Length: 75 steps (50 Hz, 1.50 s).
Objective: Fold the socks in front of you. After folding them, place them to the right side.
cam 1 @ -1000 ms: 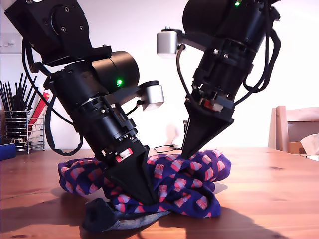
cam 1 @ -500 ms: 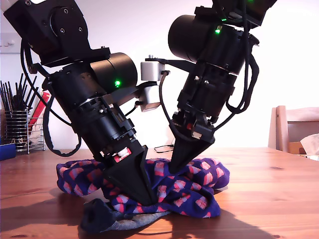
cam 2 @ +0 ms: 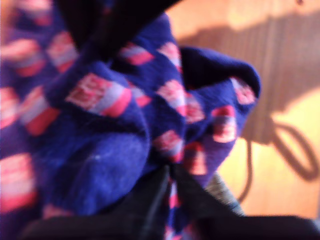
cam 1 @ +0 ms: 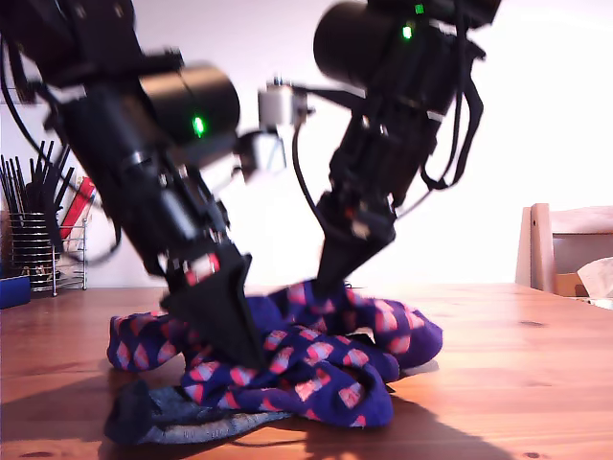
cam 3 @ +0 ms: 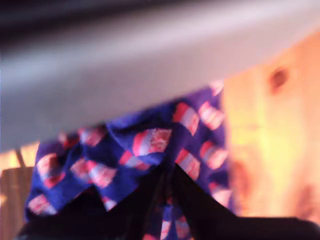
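Purple-navy socks point(cam 1: 326, 369) with red-pink checks lie bunched on the wooden table point(cam 1: 517, 364). A plain grey-blue sock point(cam 1: 182, 426) sticks out from under them toward the exterior view's left. My first gripper point(cam 1: 244, 356), on the arm at the exterior view's left, is shut on the checked socks point(cam 2: 100, 140) at its tips point(cam 2: 169, 170), with a bit of grey sock point(cam 2: 220, 192) beside it. My second gripper point(cam 1: 328, 286) pinches a raised fold of the checked socks point(cam 3: 150, 140), its tips point(cam 3: 167, 170) closed on the fabric.
A wire rack with dark utensils point(cam 1: 38, 249) and a blue container point(cam 1: 11, 290) stand at the exterior view's left edge. A wooden chair point(cam 1: 565, 249) and something white point(cam 1: 599, 278) sit at the exterior view's right. Bare table lies to the right of the socks.
Both arms have shifted a little toward the exterior view's left, dragging part of the checked socks with them. The arm on the right has risen slightly and the bundle is about as wide as before.
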Each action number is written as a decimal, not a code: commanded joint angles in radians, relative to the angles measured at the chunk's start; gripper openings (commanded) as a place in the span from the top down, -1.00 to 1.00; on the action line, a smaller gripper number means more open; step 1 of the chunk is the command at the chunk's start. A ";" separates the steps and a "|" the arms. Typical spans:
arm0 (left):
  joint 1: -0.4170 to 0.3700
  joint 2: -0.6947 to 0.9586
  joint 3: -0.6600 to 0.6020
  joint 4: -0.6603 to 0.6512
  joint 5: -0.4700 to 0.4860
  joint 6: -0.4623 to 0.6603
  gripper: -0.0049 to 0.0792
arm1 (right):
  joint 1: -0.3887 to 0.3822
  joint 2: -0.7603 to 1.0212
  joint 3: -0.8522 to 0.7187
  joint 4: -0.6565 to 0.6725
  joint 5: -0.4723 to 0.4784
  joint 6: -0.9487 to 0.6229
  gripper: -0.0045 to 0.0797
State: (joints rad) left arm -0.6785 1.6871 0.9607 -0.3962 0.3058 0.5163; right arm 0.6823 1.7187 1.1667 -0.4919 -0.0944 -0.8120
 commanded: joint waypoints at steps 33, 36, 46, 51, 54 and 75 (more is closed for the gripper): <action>0.041 0.055 -0.014 0.126 -0.015 -0.004 0.94 | -0.031 0.002 0.074 -0.065 0.079 0.000 0.92; 0.037 0.085 -0.014 0.146 -0.015 -0.012 0.94 | -0.031 0.002 0.074 -0.067 0.080 0.000 0.92; 0.035 0.167 -0.014 0.157 -0.073 -0.011 0.94 | -0.039 0.002 0.075 -0.066 0.106 0.000 0.92; 0.053 0.173 -0.014 0.123 -0.095 -0.011 0.94 | -0.056 0.002 0.075 -0.068 0.108 0.000 0.92; 0.066 0.173 -0.014 0.104 -0.100 -0.011 0.94 | -0.068 0.002 0.075 -0.069 0.109 0.000 0.92; 0.264 0.173 -0.014 -0.024 -0.170 0.070 0.94 | -0.108 0.002 0.075 -0.097 0.105 -0.016 0.92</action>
State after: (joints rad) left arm -0.4564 1.7882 1.0069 -0.3721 0.1879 0.5629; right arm 0.5758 1.7042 1.2327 -0.5842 0.0105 -0.8135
